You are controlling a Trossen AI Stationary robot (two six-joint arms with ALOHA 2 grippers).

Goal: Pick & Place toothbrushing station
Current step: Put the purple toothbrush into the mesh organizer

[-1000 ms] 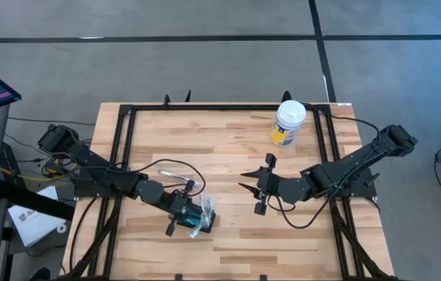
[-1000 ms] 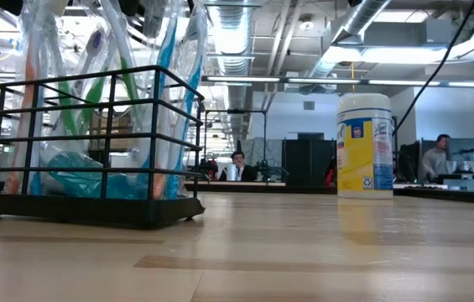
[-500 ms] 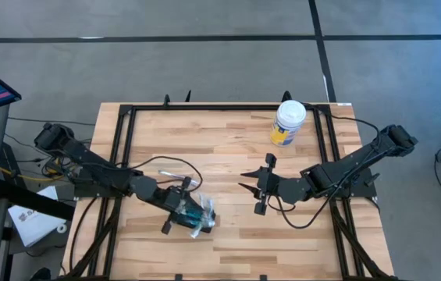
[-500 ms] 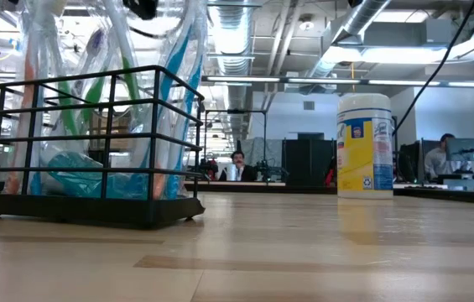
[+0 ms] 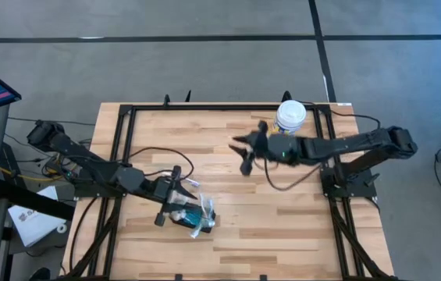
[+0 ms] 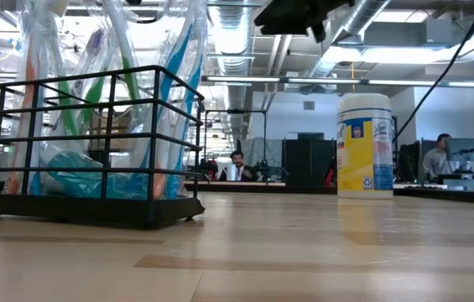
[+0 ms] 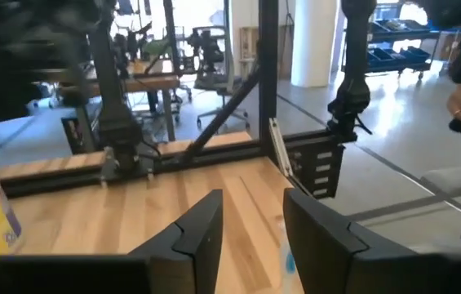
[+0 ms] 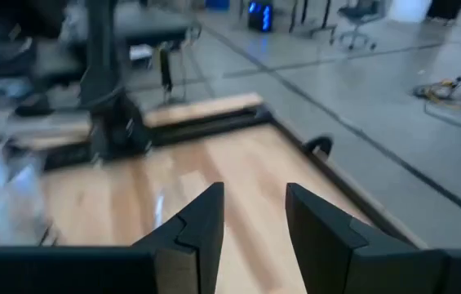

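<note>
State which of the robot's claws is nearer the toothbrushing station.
The left claw is nearer, just beside the toothbrushing station. The right claw is well across the table, near the canister.

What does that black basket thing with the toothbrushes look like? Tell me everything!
The toothbrushing station is a small black wire cage with rounded corners on a flat base, standing upright on the wooden table near its front left. Inside stand wrapped toothbrushes, green, blue and purple, with clear plastic and something teal at the bottom. The left gripper is right beside it, fingers open, not holding it.
</note>
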